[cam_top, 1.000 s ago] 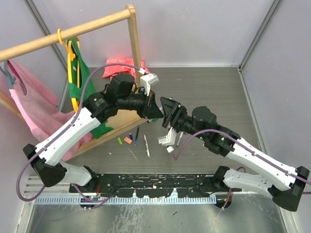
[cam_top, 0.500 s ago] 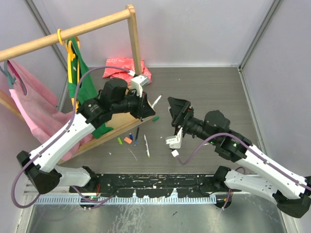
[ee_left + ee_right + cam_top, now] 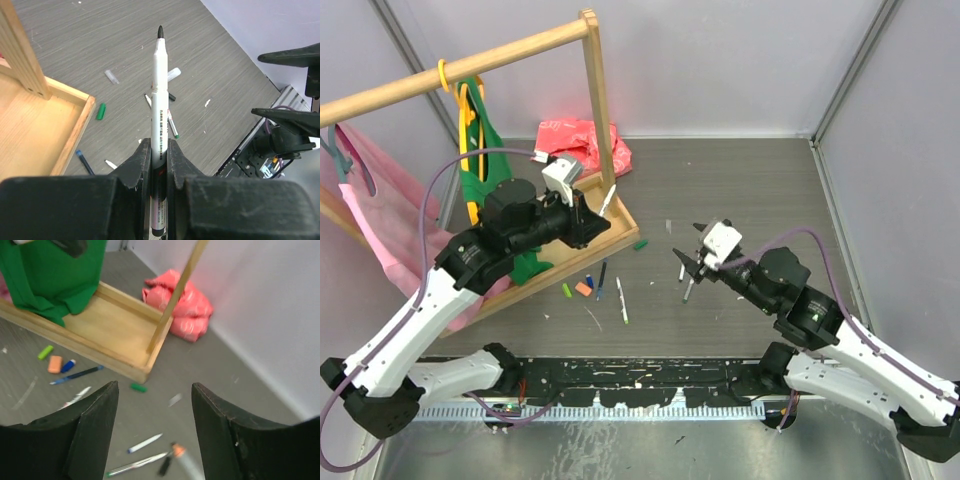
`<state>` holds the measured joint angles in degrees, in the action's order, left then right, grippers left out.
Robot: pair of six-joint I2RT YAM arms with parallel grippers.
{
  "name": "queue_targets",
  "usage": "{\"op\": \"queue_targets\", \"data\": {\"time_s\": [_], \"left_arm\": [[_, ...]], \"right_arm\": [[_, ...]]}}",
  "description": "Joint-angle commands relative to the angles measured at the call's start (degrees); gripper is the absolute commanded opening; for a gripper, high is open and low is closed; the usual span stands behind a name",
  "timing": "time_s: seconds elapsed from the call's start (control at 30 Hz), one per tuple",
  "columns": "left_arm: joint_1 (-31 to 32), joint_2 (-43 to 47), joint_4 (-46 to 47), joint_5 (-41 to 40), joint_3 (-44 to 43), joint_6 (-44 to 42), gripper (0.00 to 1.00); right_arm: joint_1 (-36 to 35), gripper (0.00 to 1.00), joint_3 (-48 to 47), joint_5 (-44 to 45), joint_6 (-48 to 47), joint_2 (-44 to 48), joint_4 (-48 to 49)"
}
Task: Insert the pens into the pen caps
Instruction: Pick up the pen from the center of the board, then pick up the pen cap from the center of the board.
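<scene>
- A pink garment (image 3: pixel 365 215) and a green garment (image 3: pixel 480 150) hang from the wooden rack (image 3: pixel 460 68) at the far left; its base tray (image 3: pixel 615 232) sits on the grey table (image 3: pixel 750 190), and a crumpled red cloth (image 3: pixel 582 140) lies behind the tray
- The left gripper (image 3: pixel 592 218) hovers over the tray, its fingers (image 3: pixel 141 161) pressed together on the lower barrel of a white pen (image 3: pixel 160 100), whose uncapped black tip points away from the wrist
- On the table just in front of the tray, a lime cap (image 3: pixel 567 290), an orange cap (image 3: pixel 583 288) and a blue cap (image 3: pixel 592 282) lie close together, with a blue pen (image 3: pixel 602 275) and a green-tipped white pen (image 3: pixel 622 300) just to their right
- A dark green cap (image 3: pixel 640 244) lies just beside the tray's right corner, and a clear cap (image 3: pixel 668 226) lies further right
- The right gripper (image 3: pixel 690 255) hangs above the middle of the table, jaws spread wide with nothing between them; a few more pens (image 3: pixel 145 443) lie on the table below it
</scene>
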<state>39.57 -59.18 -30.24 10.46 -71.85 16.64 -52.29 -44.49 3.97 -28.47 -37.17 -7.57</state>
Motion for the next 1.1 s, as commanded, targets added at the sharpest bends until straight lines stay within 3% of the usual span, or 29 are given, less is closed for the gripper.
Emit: {"op": "queue_targets", "data": {"time_s": [0.0, 0.2, 0.4, 0.63, 0.73, 1.07], "left_arm": [[-0.3, 2.1, 2.1, -3.5, 1.1, -1.5, 0.00], [-0.2, 3.4, 1.9, -4.6, 3.1, -1.5, 0.00], [-0.4, 4.3, 1.3, -5.1, 4.5, -2.6, 0.00], [-0.3, 4.5, -0.2, -10.2, 5.8, -3.8, 0.00], [-0.3, 5.2, -0.3, -11.5, 6.7, -3.5, 0.00], [-0.3, 7.6, -1.8, -12.1, 9.3, -5.4, 0.00]], "right_arm": [[-0.3, 0.64, -4.5, 15.1, 33.4, -3.2, -7.5], [-0.3, 0.67, -10.2, 18.3, 56.4, -10.8, -23.4], [-0.3, 0.74, -12.5, 18.9, 70.1, -16.5, -32.9], [1.7, 0.79, -10.8, 22.7, 73.9, -17.5, -34.5], [5.4, 0.79, -10.0, 20.3, 73.5, -18.3, -34.5], [14.6, 0.76, -10.6, 20.3, 66.4, -22.9, -36.3]]}}
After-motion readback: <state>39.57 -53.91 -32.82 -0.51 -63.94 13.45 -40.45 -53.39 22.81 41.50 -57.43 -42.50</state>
